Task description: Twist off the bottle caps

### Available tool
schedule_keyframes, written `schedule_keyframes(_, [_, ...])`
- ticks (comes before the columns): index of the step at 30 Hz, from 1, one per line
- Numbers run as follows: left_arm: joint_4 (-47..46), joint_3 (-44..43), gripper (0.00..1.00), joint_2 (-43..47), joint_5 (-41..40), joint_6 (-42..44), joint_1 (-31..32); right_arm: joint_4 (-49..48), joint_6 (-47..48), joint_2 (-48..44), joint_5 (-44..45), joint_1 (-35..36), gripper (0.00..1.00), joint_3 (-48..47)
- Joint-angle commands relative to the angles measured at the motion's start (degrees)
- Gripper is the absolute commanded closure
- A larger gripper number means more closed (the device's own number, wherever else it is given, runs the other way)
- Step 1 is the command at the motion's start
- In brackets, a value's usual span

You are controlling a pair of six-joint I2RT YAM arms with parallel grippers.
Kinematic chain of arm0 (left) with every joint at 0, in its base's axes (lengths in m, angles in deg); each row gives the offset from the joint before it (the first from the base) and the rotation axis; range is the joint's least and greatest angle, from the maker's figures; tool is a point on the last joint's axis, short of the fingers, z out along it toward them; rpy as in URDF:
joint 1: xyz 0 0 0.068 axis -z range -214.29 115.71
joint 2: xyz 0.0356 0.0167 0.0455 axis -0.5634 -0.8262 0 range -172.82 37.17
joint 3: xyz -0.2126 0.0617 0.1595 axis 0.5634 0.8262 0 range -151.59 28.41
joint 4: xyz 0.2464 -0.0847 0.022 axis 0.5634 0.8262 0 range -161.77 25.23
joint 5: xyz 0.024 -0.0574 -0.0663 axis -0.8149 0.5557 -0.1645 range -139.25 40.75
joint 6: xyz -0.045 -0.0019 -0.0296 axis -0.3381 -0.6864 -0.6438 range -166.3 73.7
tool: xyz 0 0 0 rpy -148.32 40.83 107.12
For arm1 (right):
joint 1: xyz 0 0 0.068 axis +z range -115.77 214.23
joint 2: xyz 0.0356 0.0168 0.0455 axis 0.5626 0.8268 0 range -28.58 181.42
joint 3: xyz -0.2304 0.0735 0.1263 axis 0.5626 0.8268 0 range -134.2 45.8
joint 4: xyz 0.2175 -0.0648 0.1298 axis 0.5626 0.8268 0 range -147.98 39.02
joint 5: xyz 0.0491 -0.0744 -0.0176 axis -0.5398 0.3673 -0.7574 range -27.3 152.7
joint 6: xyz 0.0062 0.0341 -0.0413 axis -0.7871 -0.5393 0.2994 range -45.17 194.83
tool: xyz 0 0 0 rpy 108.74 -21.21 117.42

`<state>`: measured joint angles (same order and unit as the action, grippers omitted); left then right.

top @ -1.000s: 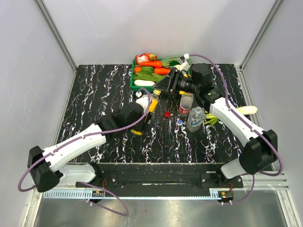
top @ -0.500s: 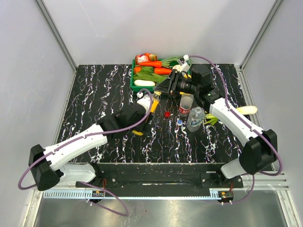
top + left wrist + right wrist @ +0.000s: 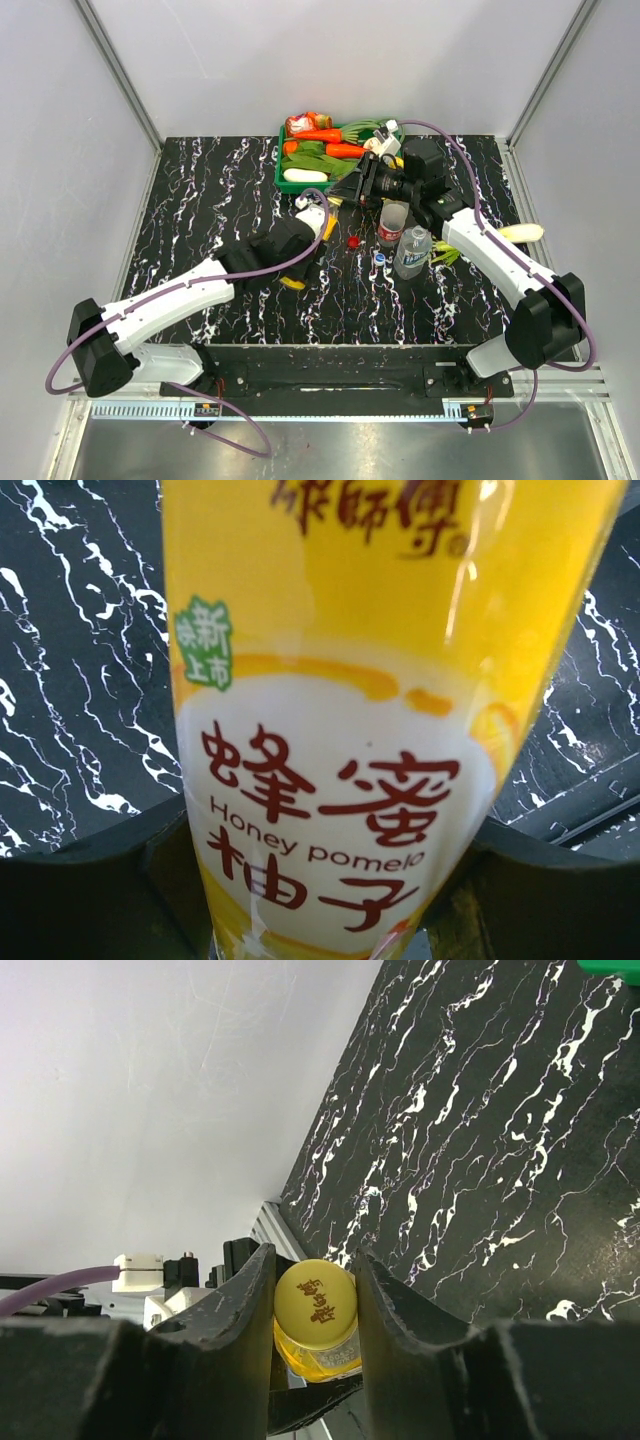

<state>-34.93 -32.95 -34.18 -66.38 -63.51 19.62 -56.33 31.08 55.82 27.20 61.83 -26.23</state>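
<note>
The orange-yellow juice bottle (image 3: 330,730) fills the left wrist view, with my left gripper (image 3: 330,890) shut around its labelled body. From above, its yellow base (image 3: 291,282) sticks out below the left gripper (image 3: 303,234). My right gripper (image 3: 313,1256) is shut on the bottle's yellow cap (image 3: 316,1295), one finger on each side. In the top view the right gripper (image 3: 341,193) meets the bottle's upper end. A red cap (image 3: 353,240) and a blue cap (image 3: 379,258) lie loose on the table. The red-label bottle (image 3: 392,224) and blue-label bottle (image 3: 412,250) stand uncapped.
A green tray (image 3: 297,186) of vegetables sits at the back, just behind the right gripper. A pale vegetable (image 3: 522,232) lies at the right edge and a green one (image 3: 446,254) beside the blue-label bottle. White walls enclose the black marbled table (image 3: 200,210).
My right gripper's jaws have closed onto the yellow cap. The left arm, still holding the juice bottle, has shifted slightly right.
</note>
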Motion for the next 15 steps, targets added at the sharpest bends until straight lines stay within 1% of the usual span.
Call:
schedule_keyframes(1, [-4.84,-0.52,0.67,0.25,5.07,-0.63,-0.29,0.72,3.84,-2.66,-3.95,0.62,1.0,0.13])
schedule_keyframes(4, [-6.6,0.28,0.71,1.21,8.32,-1.77,-1.17,-1.03,4.9,-3.89,-5.44,0.62,1.0,0.84])
schedule_keyframes(7, [-9.41,2.21,0.75,2.88,14.12,-3.09,-2.93,-3.84,5.6,-5.03,-7.82,0.62,1.0,1.28])
schedule_keyframes(10, [-12.4,4.14,0.76,5.16,20.62,-4.06,-4.95,-5.6,6.48,-6.26,-10.54,0.62,1.0,1.45])
schedule_keyframes(15, [-18.64,7.31,0.76,8.68,34.59,-5.29,-8.2,-11.04,5.96,-8.46,-14.58,0.62,1.0,3.56])
